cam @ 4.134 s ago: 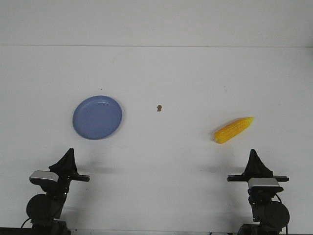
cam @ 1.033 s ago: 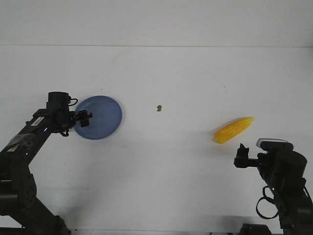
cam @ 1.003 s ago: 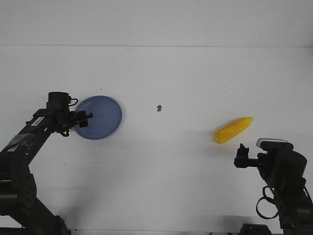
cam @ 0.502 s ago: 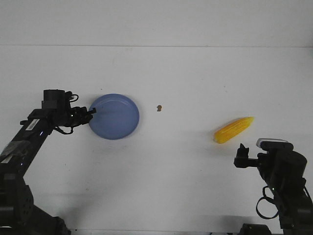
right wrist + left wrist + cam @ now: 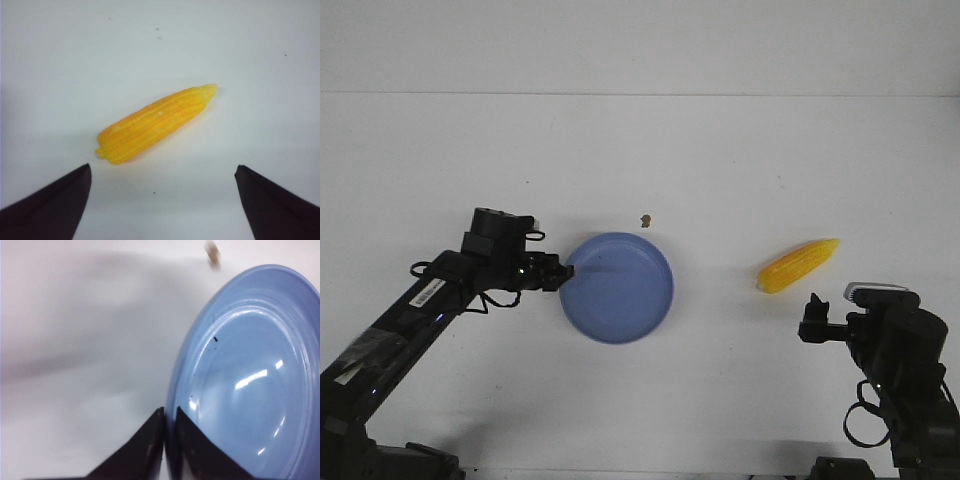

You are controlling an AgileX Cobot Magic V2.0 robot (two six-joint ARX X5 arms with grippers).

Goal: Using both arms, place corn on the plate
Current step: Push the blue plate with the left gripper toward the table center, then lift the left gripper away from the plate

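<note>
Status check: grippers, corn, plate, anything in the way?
Left gripper shut on the plate rim. Right gripper open, short of the corn, not touching. Corn lies on the table, off plate. Small brown speck beyond plate; path clear.

— Where does everything sit on the bench [image 5: 740,150]?
— The plate [image 5: 618,288] lies at centre, the corn [image 5: 797,264] well apart to its right, a small speck [image 5: 645,220] just behind the plate.

Front overview, 2 close wrist views
</note>
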